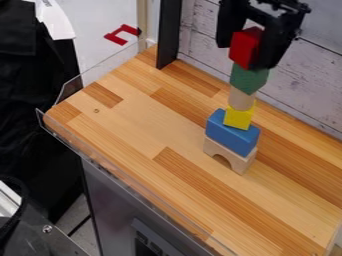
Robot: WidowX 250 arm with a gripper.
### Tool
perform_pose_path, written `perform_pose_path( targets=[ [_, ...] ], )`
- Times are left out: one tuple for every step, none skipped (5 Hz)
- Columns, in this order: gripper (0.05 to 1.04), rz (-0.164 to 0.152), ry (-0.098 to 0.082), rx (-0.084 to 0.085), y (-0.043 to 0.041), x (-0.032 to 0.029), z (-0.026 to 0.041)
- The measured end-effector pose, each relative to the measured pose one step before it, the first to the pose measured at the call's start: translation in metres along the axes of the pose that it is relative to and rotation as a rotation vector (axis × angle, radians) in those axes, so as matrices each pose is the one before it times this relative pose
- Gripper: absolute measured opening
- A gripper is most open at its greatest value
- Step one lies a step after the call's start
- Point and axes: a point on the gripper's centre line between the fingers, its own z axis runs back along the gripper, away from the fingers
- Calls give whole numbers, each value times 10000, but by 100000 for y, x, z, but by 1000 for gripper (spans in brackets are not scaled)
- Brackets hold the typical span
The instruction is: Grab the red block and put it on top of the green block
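Note:
At the upper right, the gripper [246, 54] hangs over the top of a block tower, opening around the red block [246, 47], with one finger on each side of it. Directly beneath the red block is the green block [249, 79], and the two look to be touching. The green block rests on a pale wooden cylinder [241, 99]. Whether the red block's weight rests on the green one, I cannot tell.
Under the cylinder stand a yellow block [238, 118], a blue block [232, 132] and a wooden arch [229, 155] on the wooden table [133, 130]. A black post [169, 32] and a whitewashed plank wall [200, 35] border the back; clear plastic edging runs along the left.

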Motion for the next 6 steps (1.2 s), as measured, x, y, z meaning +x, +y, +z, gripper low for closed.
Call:
perform_pose_path(
  targets=[
    [1000,129,-47,-180,225,-121,717],
    [1000,456,-530,-342,1353,-336,2138],
    [1000,798,-397,-271,2554,-715,1941],
    [1000,964,-428,-162,4128,-964,1449],
    [1000,227,178,189,2348,66,-1151],
    [1000,-194,320,331,848,-399,-1912]
  ],
)
